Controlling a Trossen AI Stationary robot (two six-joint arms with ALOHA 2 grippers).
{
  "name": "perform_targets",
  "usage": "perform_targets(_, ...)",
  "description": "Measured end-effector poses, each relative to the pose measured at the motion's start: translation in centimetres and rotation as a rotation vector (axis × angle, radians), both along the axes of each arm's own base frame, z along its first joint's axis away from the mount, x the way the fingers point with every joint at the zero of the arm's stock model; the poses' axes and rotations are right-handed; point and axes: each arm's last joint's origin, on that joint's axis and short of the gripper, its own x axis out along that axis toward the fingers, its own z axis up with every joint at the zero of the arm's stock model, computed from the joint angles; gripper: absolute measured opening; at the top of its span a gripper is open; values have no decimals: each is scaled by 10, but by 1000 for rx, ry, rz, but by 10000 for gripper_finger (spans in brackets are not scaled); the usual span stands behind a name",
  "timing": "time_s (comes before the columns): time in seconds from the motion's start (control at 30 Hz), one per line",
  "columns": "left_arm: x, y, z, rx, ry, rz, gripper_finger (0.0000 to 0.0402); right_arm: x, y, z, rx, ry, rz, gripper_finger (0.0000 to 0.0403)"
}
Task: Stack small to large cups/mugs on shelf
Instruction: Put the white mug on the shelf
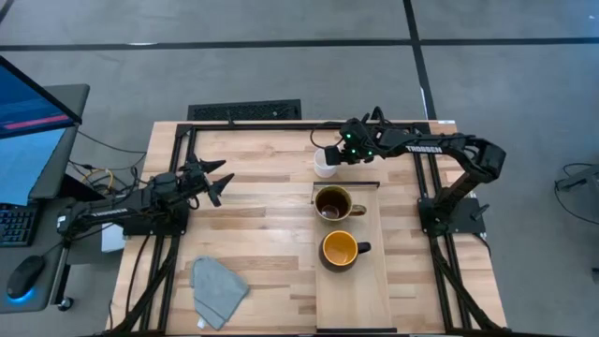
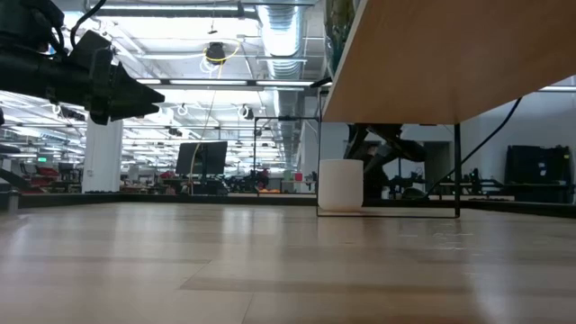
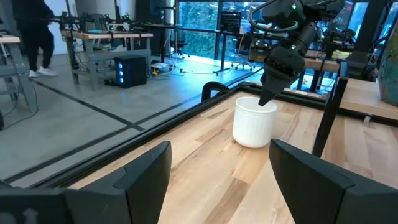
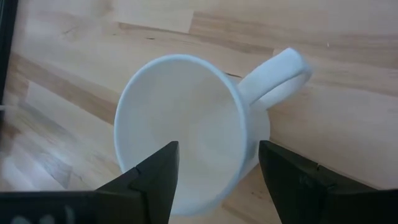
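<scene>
from above: right gripper (image 1: 329, 155) reaching across the far side of the table, right over the white mug (image 1: 324, 166), fingers spread. white mug on the striped tabletop (image 1: 262, 229), just beyond the far end of the pale shelf board (image 1: 370, 290). on the shelf, brown mug (image 1: 333, 204) nearer the far end, handle toward the right arm's side; yellow-lined mug (image 1: 341, 250) behind it toward the near edge, handle the same way — the two apart, not nested. left gripper (image 1: 217, 183) hanging over the left half of the table, jaws open, nothing held. grey-blue cloth (image 1: 218, 290) crumpled near the front left corner.

from table height: white mug (image 2: 341, 184) upright on the tabletop, far back. underside of the shelf (image 2: 450, 54) filling the upper right. dark gripper (image 2: 135, 93) hanging at upper left, clear of the surface.

from the left wrist: own two fingers (image 3: 146, 177) wide apart, empty. beyond them the white mug (image 3: 254, 121) upright, with the right gripper (image 3: 266, 98) dipping at its rim. a person's legs visible in the room behind.

from the right wrist: looking down into the white mug (image 4: 186, 155), handle sticking out to one side — own fingers (image 4: 161, 171) parted, poised above the rim; whether touching it, cannot tell.
</scene>
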Motion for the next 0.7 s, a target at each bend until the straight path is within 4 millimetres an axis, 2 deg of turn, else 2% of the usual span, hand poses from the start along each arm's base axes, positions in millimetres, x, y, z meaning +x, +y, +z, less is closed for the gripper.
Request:
perform_targets(0.6, 0, 0, 1, -1, -5, 0, 261, -1, 0, 0, 18, 1, -21, 244)
perform_targets(0.7, 0, 0, 1, -1, -5, 0, 261, 0, 0, 0, 18, 1, -21, 233)
